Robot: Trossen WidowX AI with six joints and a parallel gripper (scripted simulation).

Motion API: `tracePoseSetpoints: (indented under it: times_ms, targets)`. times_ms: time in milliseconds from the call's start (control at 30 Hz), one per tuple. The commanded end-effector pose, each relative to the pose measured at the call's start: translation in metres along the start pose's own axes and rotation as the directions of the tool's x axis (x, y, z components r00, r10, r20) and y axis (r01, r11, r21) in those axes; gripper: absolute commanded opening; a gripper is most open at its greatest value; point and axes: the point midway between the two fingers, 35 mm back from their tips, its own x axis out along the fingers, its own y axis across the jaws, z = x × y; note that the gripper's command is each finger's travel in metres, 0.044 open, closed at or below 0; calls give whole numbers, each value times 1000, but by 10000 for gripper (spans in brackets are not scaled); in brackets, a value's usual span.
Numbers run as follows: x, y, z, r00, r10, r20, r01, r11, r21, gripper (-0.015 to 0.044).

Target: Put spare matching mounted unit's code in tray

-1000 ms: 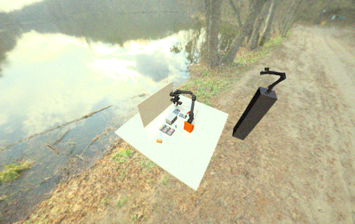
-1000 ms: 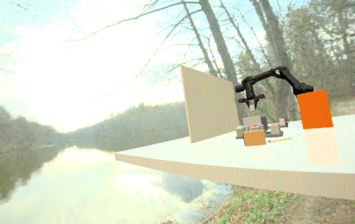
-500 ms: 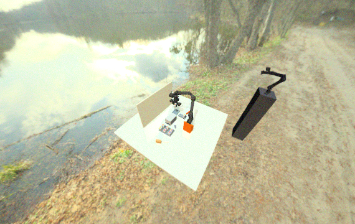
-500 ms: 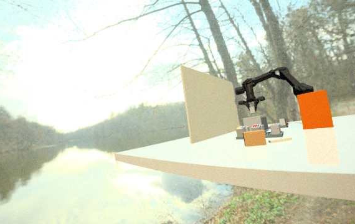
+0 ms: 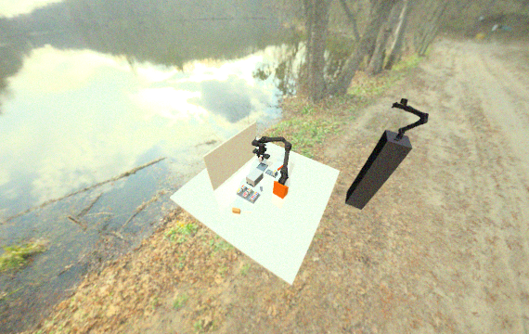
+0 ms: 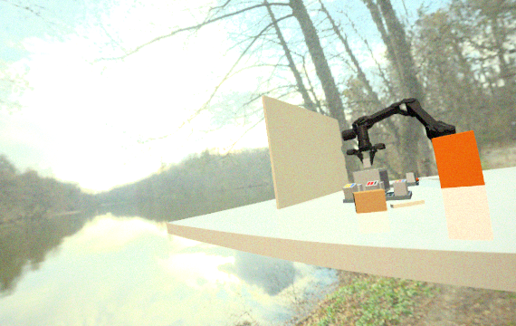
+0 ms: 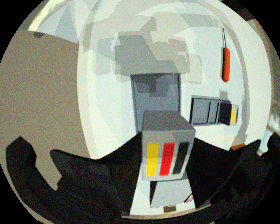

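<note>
My gripper [image 5: 261,159] [image 6: 367,161] [image 7: 160,136] is shut on a grey block [image 7: 167,155]. The face towards the wrist camera bears yellow, red and black stripes. The block hangs above the table, close to the flat dark grey tray [image 5: 262,166] [image 7: 139,100], which shows just beyond it in the wrist view and looks empty apart from shadows. To the tray's right is a slotted holder [image 7: 201,111] [image 5: 271,173] with a unit [image 7: 233,115] at its right end, showing a yellow and a dark stripe. A rack [image 5: 244,198] of several striped spares stands nearer the top camera.
A grey box [image 5: 254,177] [image 6: 368,175] stands between tray and rack. A tall beige panel [image 5: 232,158] [image 6: 305,154] rises at the left. An orange block [image 5: 280,189] [image 6: 458,159], a small orange-brown block [image 5: 236,211] [image 6: 370,201] and an orange-handled tool [image 7: 226,65] are also there.
</note>
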Motion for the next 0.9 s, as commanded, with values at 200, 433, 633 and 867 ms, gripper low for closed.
tracePoseSetpoints:
  times_ms: [200,433,633,867]
  targets:
    - [10,1,0,1000,0,3,0,1000,-4,0]
    - [17,1,0,1000,0,3,0,1000,-4,0]
    - [23,1,0,1000,0,3,0,1000,-4,0]
    - [30,1,0,1000,0,3,0,1000,-4,0]
